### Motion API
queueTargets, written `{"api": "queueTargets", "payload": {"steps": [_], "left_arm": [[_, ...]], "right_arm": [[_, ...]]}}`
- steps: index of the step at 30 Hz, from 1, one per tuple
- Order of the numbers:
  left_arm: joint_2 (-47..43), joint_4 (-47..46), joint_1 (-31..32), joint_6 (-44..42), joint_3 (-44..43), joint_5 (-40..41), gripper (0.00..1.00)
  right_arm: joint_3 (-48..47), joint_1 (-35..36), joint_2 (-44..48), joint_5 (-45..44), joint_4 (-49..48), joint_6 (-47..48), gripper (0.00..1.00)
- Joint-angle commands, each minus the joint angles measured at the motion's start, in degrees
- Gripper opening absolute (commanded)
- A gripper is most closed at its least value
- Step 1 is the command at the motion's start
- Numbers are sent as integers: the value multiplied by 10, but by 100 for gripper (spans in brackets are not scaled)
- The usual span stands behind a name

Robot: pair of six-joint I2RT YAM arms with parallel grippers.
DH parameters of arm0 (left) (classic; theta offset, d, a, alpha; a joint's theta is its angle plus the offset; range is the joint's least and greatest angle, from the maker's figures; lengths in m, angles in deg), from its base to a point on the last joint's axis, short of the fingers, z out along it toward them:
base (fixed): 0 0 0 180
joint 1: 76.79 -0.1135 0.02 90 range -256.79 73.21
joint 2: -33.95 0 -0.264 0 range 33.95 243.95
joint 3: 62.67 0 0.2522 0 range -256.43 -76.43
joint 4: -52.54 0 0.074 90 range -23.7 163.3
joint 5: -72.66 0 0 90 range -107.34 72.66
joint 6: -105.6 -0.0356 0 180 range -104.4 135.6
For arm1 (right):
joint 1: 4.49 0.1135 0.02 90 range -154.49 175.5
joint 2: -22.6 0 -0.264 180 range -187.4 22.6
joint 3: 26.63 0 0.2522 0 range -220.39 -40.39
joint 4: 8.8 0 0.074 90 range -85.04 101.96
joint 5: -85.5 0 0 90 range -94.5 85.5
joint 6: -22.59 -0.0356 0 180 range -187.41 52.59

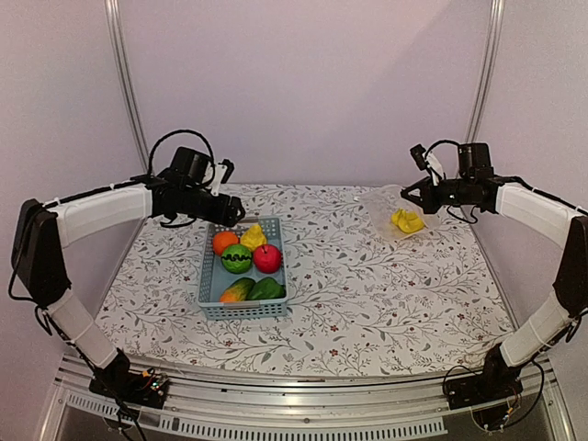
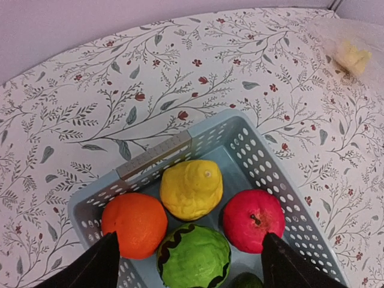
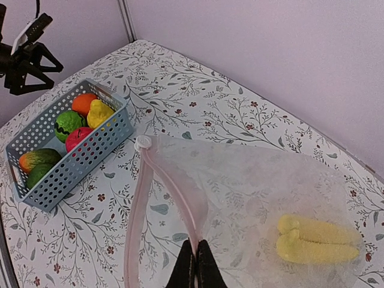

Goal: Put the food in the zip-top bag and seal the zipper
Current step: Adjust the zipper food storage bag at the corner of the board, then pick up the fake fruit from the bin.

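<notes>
Wrist cams tell way more than the overhead. Right wrist view shows the right gripper [image 3: 195,265] pinched on the film of the clear crinkly zip-top bag [image 3: 252,180], right where its pale pink zipper strip [image 3: 136,216] runs in, mouth gaping, yellow toy banana [image 3: 315,241] lying inside. From above, that bag is a faint smudge near the far right edge of the flowery tablecloth [image 1: 367,285]. Left wrist view has the left gripper [image 2: 191,264] spread wide over the light blue perforated plastic basket [image 2: 153,157], with orange ball [image 2: 135,223], yellow pear [image 2: 191,189], red apple [image 2: 253,219] and green striped melon [image 2: 193,252] below. Loads of bare cloth between basket and bag.
</notes>
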Motion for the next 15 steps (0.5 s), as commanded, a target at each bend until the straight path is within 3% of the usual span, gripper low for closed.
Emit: {"api": "queueTargets", "payload": {"steps": [1, 15], "left_arm": [[46, 46, 16, -9, -46, -53, 80], [198, 134, 39, -5, -190, -10, 68]], "right_arm": [[7, 1, 5, 14, 12, 12, 0], [9, 1, 14, 24, 14, 11, 0]]}}
